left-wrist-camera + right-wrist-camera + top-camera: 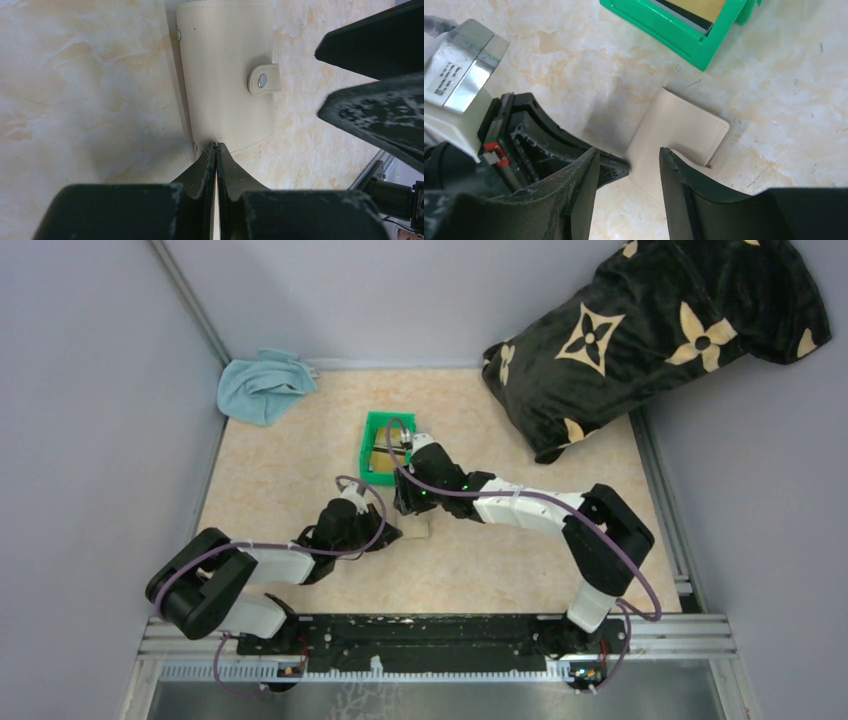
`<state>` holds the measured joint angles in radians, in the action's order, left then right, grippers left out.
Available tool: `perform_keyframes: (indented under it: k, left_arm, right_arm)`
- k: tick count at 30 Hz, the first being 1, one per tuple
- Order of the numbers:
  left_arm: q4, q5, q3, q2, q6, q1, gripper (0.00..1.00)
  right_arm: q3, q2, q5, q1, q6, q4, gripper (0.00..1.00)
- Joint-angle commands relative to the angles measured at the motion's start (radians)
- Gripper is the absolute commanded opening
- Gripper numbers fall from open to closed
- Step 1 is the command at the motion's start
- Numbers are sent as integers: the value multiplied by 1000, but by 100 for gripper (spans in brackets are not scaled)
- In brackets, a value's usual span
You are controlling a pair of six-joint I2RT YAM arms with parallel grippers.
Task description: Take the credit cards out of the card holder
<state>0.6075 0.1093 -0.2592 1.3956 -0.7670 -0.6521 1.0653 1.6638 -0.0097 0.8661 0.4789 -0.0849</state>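
Note:
The card holder point(225, 75) lies on the table with its cream-tan face up and a snap tab at its right edge. It also shows in the right wrist view point(679, 130) and in the top view point(418, 528). My left gripper point(216, 146) is shut on the holder's near edge, with a thin cream strip between the pads. My right gripper point(629, 150) is open just above the holder, its jaws empty. Its fingers point(375, 45) show at the right of the left wrist view. A gold-tan credit card point(701, 6) lies in the green bin point(674, 27).
The green bin point(385, 448) stands just beyond the holder. A blue cloth point(262, 385) lies at the back left corner. A black pillow with tan flowers point(650, 330) fills the back right. Grey walls close in both sides.

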Motion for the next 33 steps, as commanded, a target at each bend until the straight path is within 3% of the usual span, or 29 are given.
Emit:
perform_keyframes:
  k: [1,14,21,33]
  left_arm:
    - [-84,0,12,6,12,-4,8]
    - [-77,2,17,16,11,-4,8]
    - [-80,-2,20,17,9,-5,8]
    - [-77,0,24,20,8,-4,8]
  right_arm:
    - [58,62,163,22,-66,-102,46]
    - [-16,89,161,35,-68,-95,42]
    - [6,47,235,49,-80,-131,41]
    - [57,43,216,65,-83,-122,40]
